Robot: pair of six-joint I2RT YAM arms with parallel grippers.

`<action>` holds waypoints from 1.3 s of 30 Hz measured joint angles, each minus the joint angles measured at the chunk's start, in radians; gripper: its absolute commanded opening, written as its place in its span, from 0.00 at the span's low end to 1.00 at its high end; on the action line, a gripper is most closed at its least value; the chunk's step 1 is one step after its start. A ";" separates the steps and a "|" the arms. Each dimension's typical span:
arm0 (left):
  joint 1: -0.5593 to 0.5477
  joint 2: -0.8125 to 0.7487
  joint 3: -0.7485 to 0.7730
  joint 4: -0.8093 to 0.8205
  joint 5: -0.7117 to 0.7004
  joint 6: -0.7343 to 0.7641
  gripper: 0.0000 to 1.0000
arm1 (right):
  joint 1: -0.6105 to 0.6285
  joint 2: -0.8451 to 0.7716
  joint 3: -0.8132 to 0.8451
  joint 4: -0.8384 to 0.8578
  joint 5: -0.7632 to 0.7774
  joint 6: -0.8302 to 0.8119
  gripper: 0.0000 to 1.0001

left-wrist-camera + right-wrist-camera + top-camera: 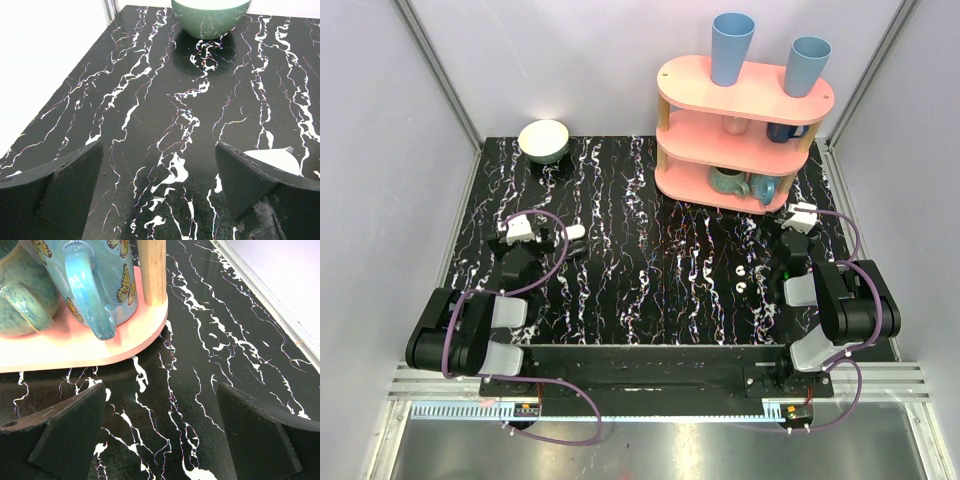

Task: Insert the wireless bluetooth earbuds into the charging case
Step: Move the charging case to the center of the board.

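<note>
- Top view: the charging case point(575, 231), a small white pill shape, lies on the black marble-patterned table point(650, 300), left of centre. The two earbuds point(739, 287) are tiny white dots right of centre, well apart from the case. A pale bowl point(544, 140) sits at the back left. A pink three-tier shelf point(690, 85) with mugs and blue cups stands at the back right.
- Risk: the buds look much like the table's white veins, so a reach could land on a vein. Pieces this small and glossy could also skid or pop out of a pinch.
- Writing: none readable; the small tags on the front rail are too small to make out.
- Left wrist view: the left gripper point(159, 147) has its jaws spread wide over bare table, holding nothing. A white patch, apparently the case, shows just behind its right-hand finger.
- Risk: a sideways sweep could knock the case away. Whether its lid is open cannot be told.
- Right wrist view: the right gripper point(161, 387) has its jaws spread wide and empty. It faces the shelf's bottom board, which carries a butterfly-patterned mug point(100, 280). The earbuds are out of sight here.
- Risk: moving forward could bump the shelf.
- Writing: the mug carries pictures only, no lettering.
</note>
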 measured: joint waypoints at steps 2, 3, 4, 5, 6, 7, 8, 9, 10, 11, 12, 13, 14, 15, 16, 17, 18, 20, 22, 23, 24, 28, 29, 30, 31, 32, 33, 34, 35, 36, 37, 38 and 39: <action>0.002 0.000 0.000 0.000 0.001 -0.001 0.99 | 0.000 0.000 0.000 0.000 0.000 0.000 1.00; 0.002 0.000 0.000 0.000 0.002 -0.002 0.99 | 0.000 0.000 0.000 0.001 0.000 0.000 1.00; 0.002 0.000 0.000 0.000 0.002 -0.003 0.99 | 0.000 0.000 -0.001 0.003 0.000 0.000 1.00; 0.002 0.000 0.000 0.000 0.003 -0.003 0.99 | 0.000 -0.005 -0.003 0.003 0.001 0.000 1.00; 0.002 0.000 0.000 0.000 0.004 -0.003 0.99 | 0.000 -0.015 -0.006 -0.003 0.001 0.002 1.00; 0.002 0.000 0.000 0.000 0.004 -0.003 0.99 | 0.000 -0.040 -0.008 -0.030 0.003 0.005 1.00; 0.003 0.000 0.001 -0.002 0.005 -0.004 0.99 | 0.000 -0.070 -0.007 -0.056 0.006 0.010 1.00; 0.006 0.000 0.003 -0.004 0.006 -0.007 0.99 | 0.000 -0.112 -0.002 -0.100 0.009 0.018 1.00; 0.010 0.000 0.005 -0.008 0.006 -0.010 0.99 | 0.000 -0.157 0.003 -0.150 0.010 0.033 1.00; 0.011 -0.007 0.004 -0.014 0.007 -0.012 0.99 | 0.000 -0.210 0.013 -0.207 0.013 0.053 1.00; 0.011 -0.023 0.003 -0.026 0.008 -0.014 0.99 | 0.000 -0.250 0.023 -0.251 0.016 0.069 1.00; 0.007 -0.055 0.001 -0.049 -0.002 -0.014 0.99 | 0.000 -0.299 0.036 -0.305 0.021 0.089 1.00; -0.008 -0.109 0.000 -0.093 -0.028 -0.021 0.99 | 0.000 -0.340 0.044 -0.339 0.027 0.106 1.00; -0.025 -0.169 0.000 -0.138 -0.048 -0.032 0.99 | 0.000 -0.371 0.048 -0.367 0.032 0.122 1.00; -0.050 -0.249 0.011 -0.217 -0.082 -0.061 0.99 | 0.000 -0.402 0.050 -0.401 0.036 0.136 1.00; -0.068 -0.312 0.025 -0.276 -0.102 -0.080 0.99 | 0.000 -0.432 0.050 -0.440 0.038 0.151 1.00; -0.088 -0.385 0.052 -0.368 -0.129 -0.110 0.99 | 0.000 -0.458 0.050 -0.476 0.039 0.164 1.00; -0.111 -0.492 0.100 -0.497 -0.182 -0.194 0.99 | 0.001 -0.529 0.051 -0.586 0.065 0.227 1.00; -0.118 -0.571 0.127 -0.589 -0.202 -0.265 0.99 | 0.001 -0.610 0.052 -0.678 0.082 0.281 1.00; -0.120 -0.616 0.135 -0.636 -0.201 -0.302 0.99 | 0.001 -0.652 0.056 -0.725 0.079 0.298 1.00; -0.121 -0.667 0.141 -0.690 -0.193 -0.336 0.99 | 0.000 -0.689 0.070 -0.783 0.072 0.308 1.00; -0.123 -0.815 0.179 -0.858 -0.134 -0.437 0.99 | 0.000 -0.793 0.158 -0.958 0.027 0.328 1.00; -0.123 -0.840 0.203 -0.904 -0.125 -0.470 0.99 | 0.000 -0.826 0.169 -0.980 0.010 0.331 1.00; -0.124 -0.860 0.242 -0.967 -0.111 -0.505 0.99 | 0.000 -0.864 0.172 -0.996 -0.010 0.334 1.00; -0.124 -0.867 0.286 -1.028 -0.093 -0.533 0.99 | 0.000 -0.893 0.172 -1.010 -0.036 0.338 1.00; -0.124 -0.866 0.337 -1.090 -0.072 -0.548 0.99 | 0.000 -0.921 0.174 -1.031 -0.077 0.343 1.00; -0.123 -0.856 0.408 -1.162 -0.033 -0.558 0.99 | 0.000 -0.939 0.179 -1.052 -0.116 0.349 1.00; -0.122 -0.844 0.481 -1.232 0.014 -0.556 0.99 | 0.000 -0.947 0.187 -1.069 -0.166 0.359 1.00; -0.122 -0.832 0.536 -1.278 0.052 -0.549 0.99 | 0.000 -0.945 0.200 -1.088 -0.215 0.367 1.00; -0.122 -0.820 0.588 -1.312 0.092 -0.540 0.99 | 0.000 -0.933 0.217 -1.108 -0.270 0.376 1.00; -0.122 -0.810 0.635 -1.344 0.128 -0.526 0.99 | 0.000 -0.917 0.234 -1.123 -0.330 0.385 1.00; -0.123 -0.801 0.666 -1.369 0.155 -0.517 0.99 | 0.000 -0.897 0.253 -1.139 -0.382 0.391 1.00; -0.122 -0.798 0.678 -1.389 0.172 -0.512 0.99 | 0.000 -0.871 0.272 -1.152 -0.437 0.392 1.00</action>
